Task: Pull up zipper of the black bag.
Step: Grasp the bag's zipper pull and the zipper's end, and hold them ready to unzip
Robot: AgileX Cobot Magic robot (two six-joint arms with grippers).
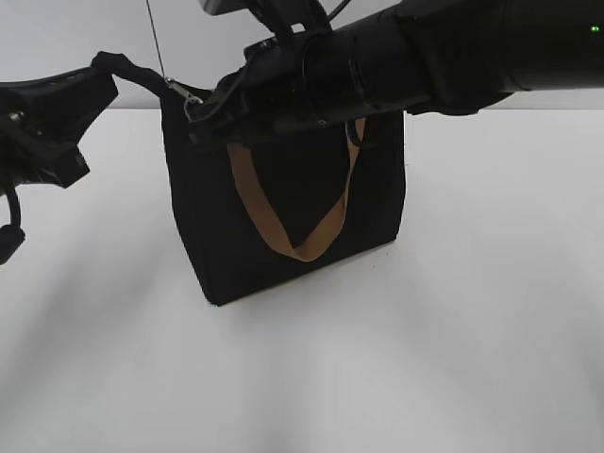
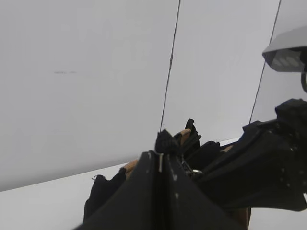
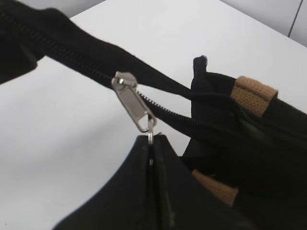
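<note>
The black bag (image 1: pixel 283 226) stands on the white table with a tan strap handle (image 1: pixel 302 236) hanging down its front. My left gripper (image 1: pixel 104 71) is shut on the bag's black end tab at the top left corner; the left wrist view shows its tips (image 2: pixel 163 153) pinching that fabric. My right gripper (image 1: pixel 203 113) is shut on the round ring of the silver zipper (image 3: pixel 133 103), near the left end of the black track (image 3: pixel 192 120). The zipper also shows in the exterior view (image 1: pixel 187 97).
The white table (image 1: pixel 472 359) spreads around the bag. A grey wall with a dark vertical seam (image 2: pixel 170 67) stands behind. The right arm's thick black body (image 1: pixel 425 57) crosses above the bag's top.
</note>
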